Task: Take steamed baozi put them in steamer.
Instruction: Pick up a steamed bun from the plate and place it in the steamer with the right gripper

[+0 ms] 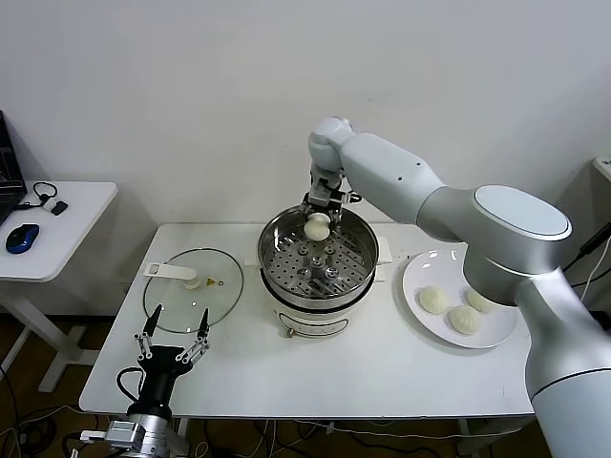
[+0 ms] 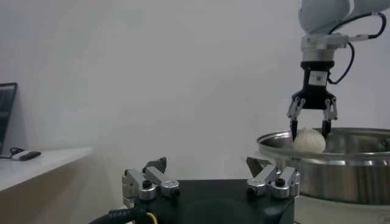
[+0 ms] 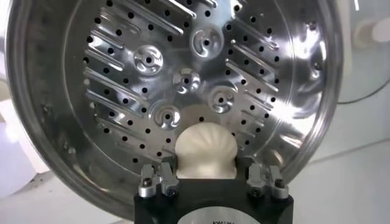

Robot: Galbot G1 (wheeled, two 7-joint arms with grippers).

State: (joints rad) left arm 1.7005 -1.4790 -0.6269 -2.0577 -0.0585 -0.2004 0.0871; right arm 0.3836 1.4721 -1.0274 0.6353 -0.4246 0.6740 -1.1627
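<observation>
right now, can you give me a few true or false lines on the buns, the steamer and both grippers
1. The right gripper holds a baozi over the steamer. True.
2. Three baozi lie on the plate. True.
3. The glass lid covers the steamer. False: it lies flat on the table, on the steamer's left.
4. The left gripper grips a bun. False: it is open and empty, near the table's front edge.
5. Two buns already sit in the steamer. False: its floor is bare.

a: where's ur steamer (image 1: 319, 260)?
b: table (image 1: 382, 367) centre. lid (image 1: 193, 301) on its left, plate (image 1: 420, 305) w/ three baozi (image 1: 462, 318) on its right.
a: 4th baozi (image 1: 317, 226)?
b: over steamer's far rim, in ur right gripper (image 1: 318, 216).
</observation>
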